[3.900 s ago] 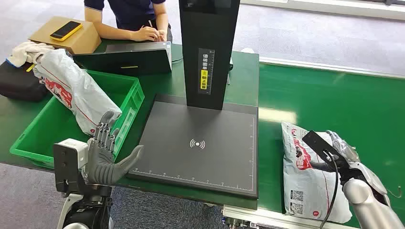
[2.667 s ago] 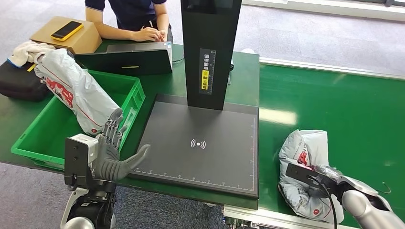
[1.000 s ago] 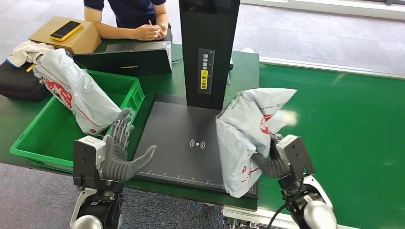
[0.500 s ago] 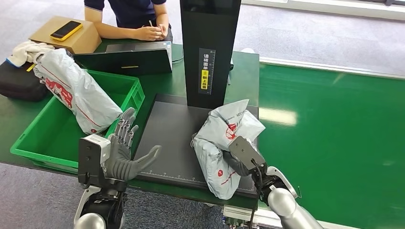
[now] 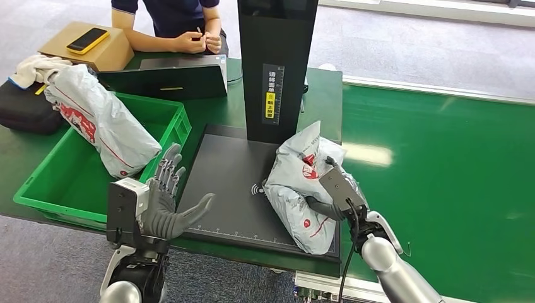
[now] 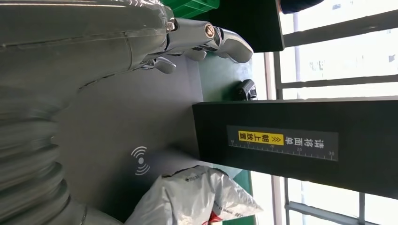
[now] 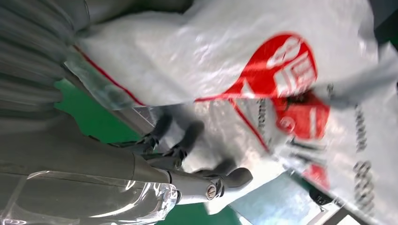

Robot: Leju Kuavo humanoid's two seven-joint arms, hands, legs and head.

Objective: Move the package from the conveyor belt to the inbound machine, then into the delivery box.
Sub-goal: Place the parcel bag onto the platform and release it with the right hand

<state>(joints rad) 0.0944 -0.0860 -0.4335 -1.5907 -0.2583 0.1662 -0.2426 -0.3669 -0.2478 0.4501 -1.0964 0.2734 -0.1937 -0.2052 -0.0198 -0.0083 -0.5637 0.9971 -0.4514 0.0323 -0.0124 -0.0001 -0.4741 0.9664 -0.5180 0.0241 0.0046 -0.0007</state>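
Package: white-and-red bag (image 5: 301, 186) lying on the right side of the black inbound machine plate (image 5: 227, 183) — beside its upright column.
Right robot hand (image 5: 332, 201): fingers opening against the package.
Left robot hand (image 5: 165, 205): empty, fingers spread — near the green delivery box (image 5: 47, 183).

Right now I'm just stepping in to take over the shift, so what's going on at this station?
The robot's right hand is releasing a white and red package that rests on the black scanning platform of the inbound machine, beside its upright column. The left hand is open at the platform's near edge, holding nothing. Another package leans in the green delivery box. A person sits at the far side of the table.
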